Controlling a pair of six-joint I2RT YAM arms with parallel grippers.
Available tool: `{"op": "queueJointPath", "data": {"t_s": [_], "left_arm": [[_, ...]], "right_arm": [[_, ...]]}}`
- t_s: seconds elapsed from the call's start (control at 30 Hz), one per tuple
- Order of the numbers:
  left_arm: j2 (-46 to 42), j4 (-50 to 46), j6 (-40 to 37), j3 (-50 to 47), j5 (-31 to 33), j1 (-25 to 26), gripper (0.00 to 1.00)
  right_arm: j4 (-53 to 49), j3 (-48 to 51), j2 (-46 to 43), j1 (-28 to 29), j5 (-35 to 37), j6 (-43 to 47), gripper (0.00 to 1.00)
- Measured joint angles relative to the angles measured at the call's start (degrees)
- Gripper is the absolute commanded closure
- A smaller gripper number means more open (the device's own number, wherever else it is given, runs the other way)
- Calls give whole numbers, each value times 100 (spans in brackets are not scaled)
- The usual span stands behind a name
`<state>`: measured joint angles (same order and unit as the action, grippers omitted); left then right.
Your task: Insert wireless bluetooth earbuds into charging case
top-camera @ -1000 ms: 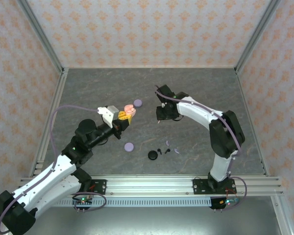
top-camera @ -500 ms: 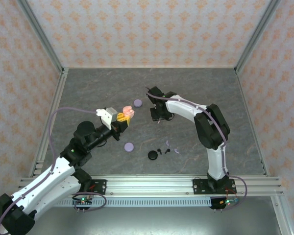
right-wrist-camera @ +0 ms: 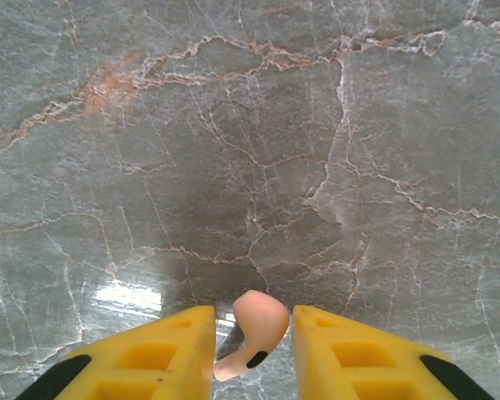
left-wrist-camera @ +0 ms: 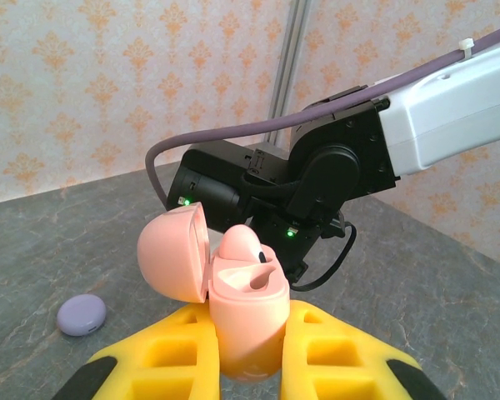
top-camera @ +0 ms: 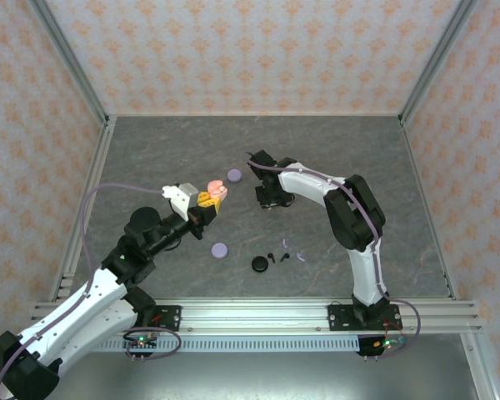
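Left gripper (top-camera: 210,200), overhead: clamped on the pink charging case (top-camera: 217,188), held up off the table (top-camera: 358,150), lid open.
Right gripper (top-camera: 267,198), overhead: low over the table, just across from the pink charging case; jaws too small to read from up here.
Cases, overhead count: four – one pink, a far lavender case (top-camera: 234,175), a near lavender case (top-camera: 220,249), a black case (top-camera: 259,263).
Loose bits by the black case: what look like two black earbuds (top-camera: 271,257) and two lavender earbuds (top-camera: 300,256); tiny, so a tentative count.
Left wrist, grip: yellow fingers (left-wrist-camera: 175,358) squeezing the case body from both sides, lid (left-wrist-camera: 173,254) hinged back to the left.
Left wrist, contents: seated pink earbud (left-wrist-camera: 240,243) upright in one well; the well beside it looks vacant.
Left wrist, background: right arm's wrist (left-wrist-camera: 317,183) close behind the case.
Right wrist, jaws: one each side of the loose pink earbud (right-wrist-camera: 262,327), head uppermost in view, stem slanting toward the left-hand finger; gaps very narrow – cannot tell whether pinched or merely bracketed, nor whether resting on the marble.
Pink earbuds, count: two.
Handling, judged: featherlight, hard glossy shell, likely slippery and quick to twist or squirt out under pressure.
Where to hold, judged: across the rounded head, gently, leaving the stem free to drop into the vacant well.
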<state>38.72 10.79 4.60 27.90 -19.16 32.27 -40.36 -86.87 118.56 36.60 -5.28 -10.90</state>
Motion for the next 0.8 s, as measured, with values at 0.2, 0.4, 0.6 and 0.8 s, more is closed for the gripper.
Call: {"op": "queueJointPath", "data": {"t_s": [0.2, 0.4, 0.6, 0.8], "left_arm": [[15, -24, 0, 0, 13, 0, 100], [122, -37, 0, 0, 11, 0, 100], [175, -57, 0, 0, 11, 0, 100], [186, -87, 2, 0, 11, 0, 100]], "right_arm": [[4, 9, 2, 0, 22, 0, 71], [22, 83, 2, -20, 39, 2, 71], [122, 157, 2, -63, -26, 33, 76], [343, 350, -111, -81, -79, 160, 80]]}}
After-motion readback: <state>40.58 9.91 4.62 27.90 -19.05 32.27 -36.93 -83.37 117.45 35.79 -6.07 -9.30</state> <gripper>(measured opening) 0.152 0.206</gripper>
